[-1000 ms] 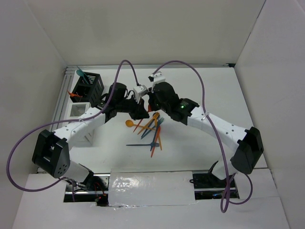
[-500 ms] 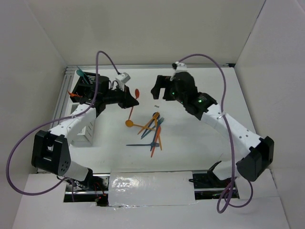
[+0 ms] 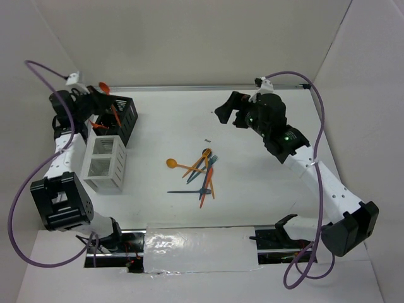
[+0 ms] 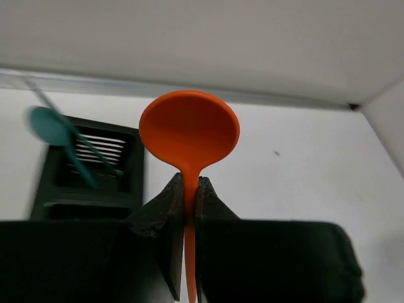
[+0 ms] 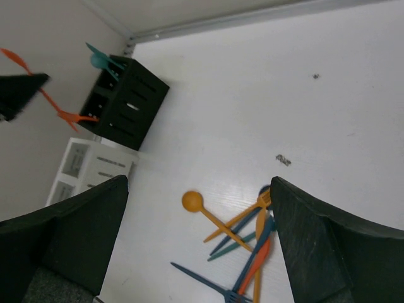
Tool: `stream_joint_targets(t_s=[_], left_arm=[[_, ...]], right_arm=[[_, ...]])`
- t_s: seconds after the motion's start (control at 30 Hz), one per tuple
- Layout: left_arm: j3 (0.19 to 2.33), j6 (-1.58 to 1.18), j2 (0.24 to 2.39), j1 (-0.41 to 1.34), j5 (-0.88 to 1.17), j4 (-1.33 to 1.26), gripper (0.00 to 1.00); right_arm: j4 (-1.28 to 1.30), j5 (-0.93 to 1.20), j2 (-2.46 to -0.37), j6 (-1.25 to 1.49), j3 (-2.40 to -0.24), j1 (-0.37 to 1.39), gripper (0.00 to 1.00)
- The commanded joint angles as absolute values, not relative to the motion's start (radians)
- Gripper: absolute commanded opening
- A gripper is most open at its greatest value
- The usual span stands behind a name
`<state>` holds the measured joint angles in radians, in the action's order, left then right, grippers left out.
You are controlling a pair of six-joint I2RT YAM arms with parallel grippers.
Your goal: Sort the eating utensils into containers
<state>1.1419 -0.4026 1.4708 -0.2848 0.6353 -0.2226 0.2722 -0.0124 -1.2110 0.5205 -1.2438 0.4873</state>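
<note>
From above, grips a thin orange plastic spoon (image 3: 104,88) in the left gripper (image 3: 96,101) just beside the black slotted caddy (image 3: 121,116), with the white ribbed caddy (image 3: 104,165) next to it; shows a pile of orange, teal and blue utensils (image 3: 201,175) on the worktop (image 3: 158,129), the right gripper (image 3: 227,115) well apart. At the left wrist, clenches fingers (image 4: 158,214) on the spoon's handle. At the right wrist, holds fingers (image 5: 76,233) released, wide above the pile.

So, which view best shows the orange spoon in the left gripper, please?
Left wrist: the orange spoon fills the frame, pinched by the left gripper. Top external shows little; right wrist, a distant sliver.
</note>
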Motion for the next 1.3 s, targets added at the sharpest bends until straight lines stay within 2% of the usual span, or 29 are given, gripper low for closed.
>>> stream_joint_targets(t_s=[0.0, 0.17, 0.57, 0.87, 1.0, 1.1, 1.17, 1.27], left_arm=[[1.074, -0.501, 1.428, -0.365, 0.58, -0.538, 0.0], [1.074, -0.541, 1.496, -0.46, 0.586, -0.635, 0.0], [1.019, -0.485, 1.675, -0.472, 0.681, -1.001, 0.0], [1.095, -0.424, 1.764, -0.471, 0.724, -0.985, 0.02], [1.098, -0.411, 1.773, -0.469, 0.713, -0.928, 0.11], [1.095, -0.393, 1.755, -0.469, 0.716, -0.919, 0.25], [1.1, -0.387, 1.741, -0.471, 0.722, -0.899, 0.29], [1.108, -0.371, 1.726, -0.471, 0.733, -0.847, 0.29]], right_arm=[[0.21, 0.025, -1.224, 0.483, -1.201, 0.466, 1.0], [0.177, 0.04, -1.288, 0.491, -1.187, 0.425, 1.0], [0.11, 0.058, -1.416, 0.498, -1.198, 0.399, 1.0], [0.101, 0.058, -1.46, 0.505, -1.229, 0.414, 1.0], [0.101, 0.058, -1.463, 0.497, -1.229, 0.417, 1.0], [0.101, 0.058, -1.459, 0.491, -1.229, 0.42, 1.0], [0.101, 0.058, -1.462, 0.491, -1.229, 0.423, 1.0], [0.101, 0.058, -1.463, 0.485, -1.229, 0.425, 1.0]])
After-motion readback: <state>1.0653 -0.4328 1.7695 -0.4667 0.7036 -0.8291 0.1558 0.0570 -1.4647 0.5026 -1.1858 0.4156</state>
